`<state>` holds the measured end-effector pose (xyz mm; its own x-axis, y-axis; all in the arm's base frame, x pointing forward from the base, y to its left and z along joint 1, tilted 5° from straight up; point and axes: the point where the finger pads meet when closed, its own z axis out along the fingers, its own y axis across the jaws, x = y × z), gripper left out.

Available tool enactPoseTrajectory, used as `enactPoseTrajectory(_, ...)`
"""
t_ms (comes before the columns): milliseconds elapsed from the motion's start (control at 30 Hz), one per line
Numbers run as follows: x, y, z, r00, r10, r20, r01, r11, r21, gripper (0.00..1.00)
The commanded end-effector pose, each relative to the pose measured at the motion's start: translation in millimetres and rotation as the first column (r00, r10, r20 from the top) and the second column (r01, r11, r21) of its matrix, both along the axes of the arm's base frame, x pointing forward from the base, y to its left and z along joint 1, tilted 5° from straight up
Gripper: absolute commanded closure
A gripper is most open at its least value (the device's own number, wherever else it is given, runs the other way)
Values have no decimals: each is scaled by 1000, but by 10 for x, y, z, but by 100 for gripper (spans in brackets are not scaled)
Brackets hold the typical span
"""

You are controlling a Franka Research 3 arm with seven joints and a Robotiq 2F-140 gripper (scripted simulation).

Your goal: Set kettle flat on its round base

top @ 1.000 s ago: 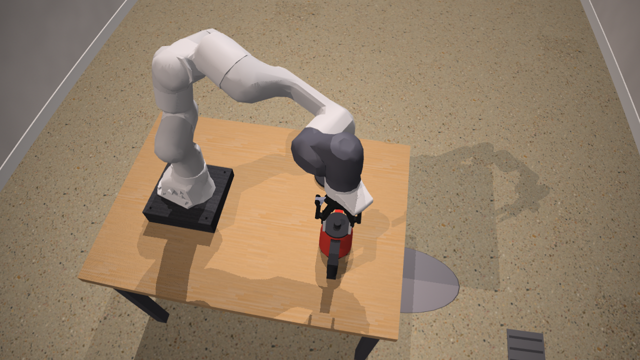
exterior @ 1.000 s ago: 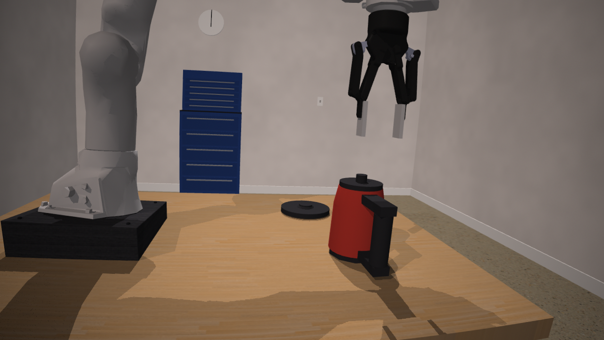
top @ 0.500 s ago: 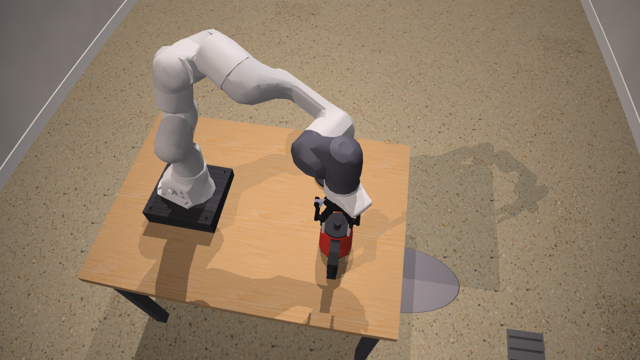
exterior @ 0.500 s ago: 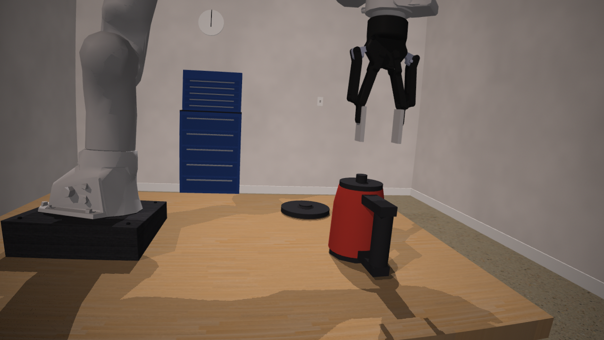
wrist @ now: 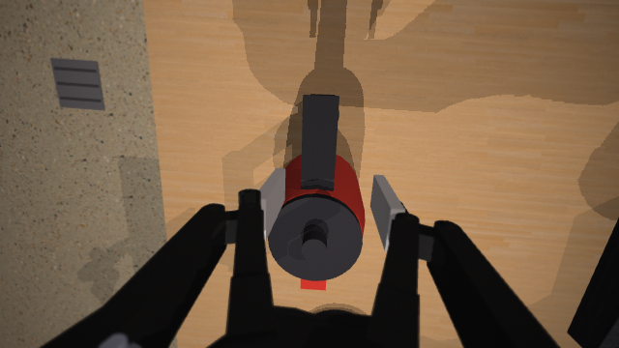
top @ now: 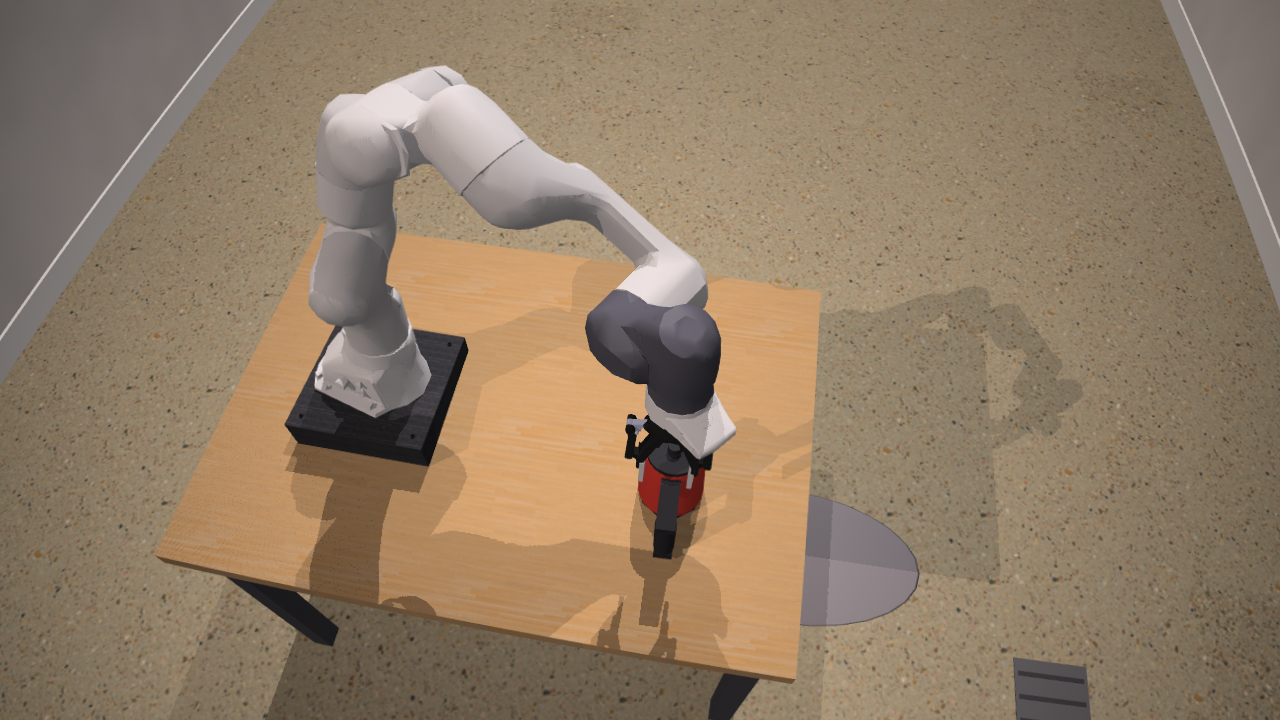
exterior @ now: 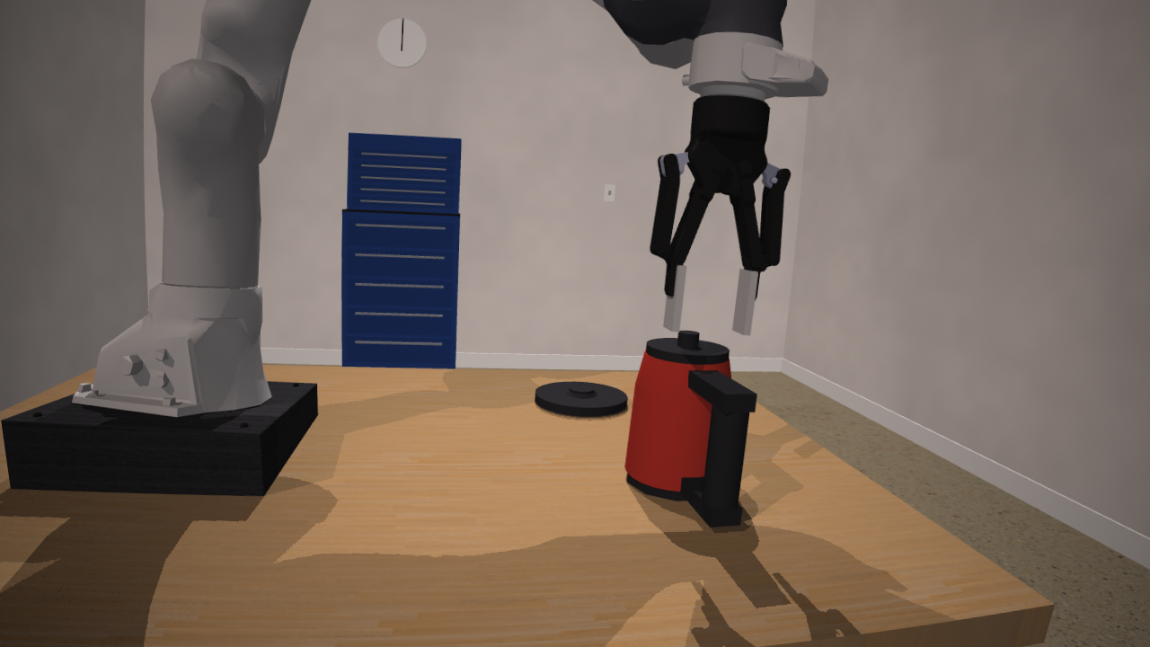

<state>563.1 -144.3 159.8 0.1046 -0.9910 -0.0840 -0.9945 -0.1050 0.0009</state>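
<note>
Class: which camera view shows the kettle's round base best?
The exterior view: the round base lies in full sight behind the kettle, stud up. In the top view the arm hides it; the wrist view does not show it.

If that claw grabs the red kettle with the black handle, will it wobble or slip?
Probably stiff; the red kettle with the black handle looks rigid. Its smooth round sides may slip. The handle bar juts sideways, so it might tilt. The open gripper hovers above.

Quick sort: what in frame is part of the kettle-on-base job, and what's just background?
Job:
- red kettle, upright on the table, its black handle facing the exterior camera
- round base, stud up, behind the kettle and apart from it
- gripper, open, holding nothing, just above the lid

Background:
- blue drawer cabinet
- wall clock
- grey floor disc
- floor vent
</note>
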Motion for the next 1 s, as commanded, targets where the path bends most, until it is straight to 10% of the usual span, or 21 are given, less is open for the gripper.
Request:
enactPoseTrajectory(0,82,-9,-67,1000,12,27,-11,1000,-2,53)
enactPoseTrajectory(967,87,16,-383,1000,12,27,-11,1000,-2,53)
